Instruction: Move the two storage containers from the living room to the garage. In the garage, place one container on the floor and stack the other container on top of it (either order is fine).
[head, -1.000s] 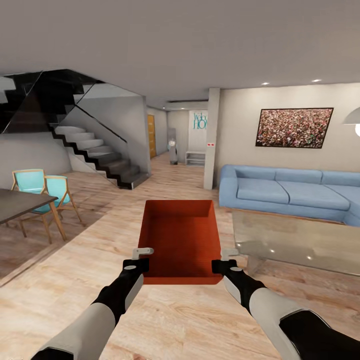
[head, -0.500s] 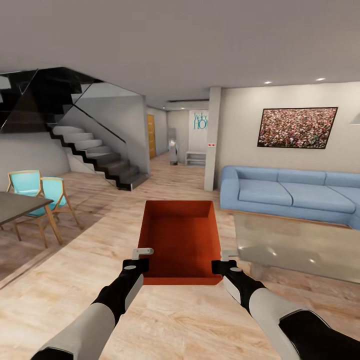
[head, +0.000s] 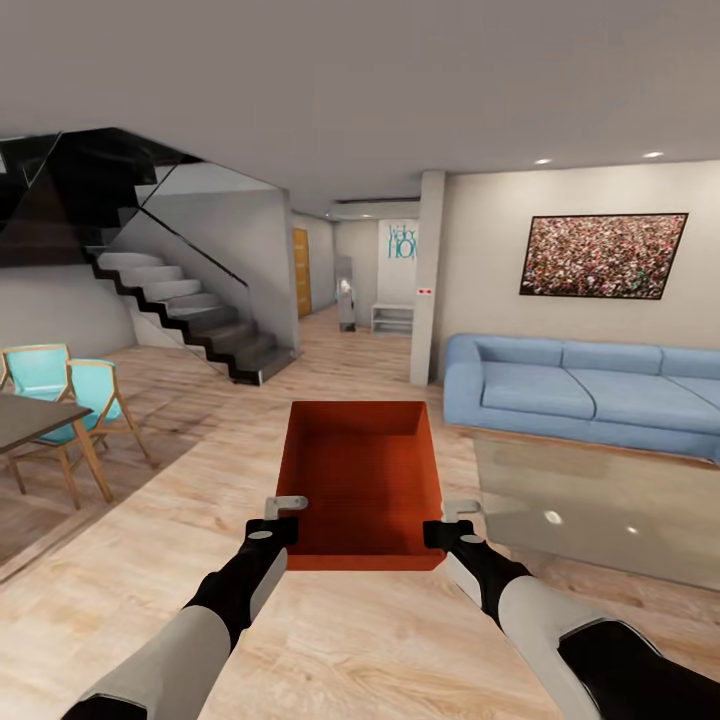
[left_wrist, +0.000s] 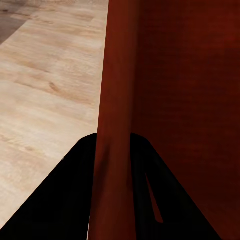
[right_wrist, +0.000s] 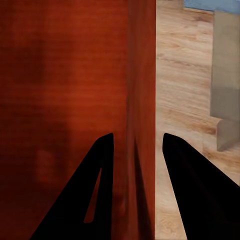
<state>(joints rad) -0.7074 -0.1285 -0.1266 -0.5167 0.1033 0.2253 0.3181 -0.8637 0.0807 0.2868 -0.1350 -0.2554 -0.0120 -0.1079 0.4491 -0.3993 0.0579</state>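
A: Where's the bin?
B: Storage container (head: 362, 480) is carried over the living room (head: 300, 620) planks, sofa (head: 590, 390) beside.
A: Grip?
B: Left gripper (left_wrist: 114, 150) clamps a side wall near the corner; right gripper stands open around the other. Likely light, stiff, slick; rim pinch should hold.

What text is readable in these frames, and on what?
Teal lettering on the far hallway wall: two lines, too blurred to read; the lower may start "HO".
Small white plate with red marks on the pillar: too small to read.
Container, left gripper, right gripper: no text.
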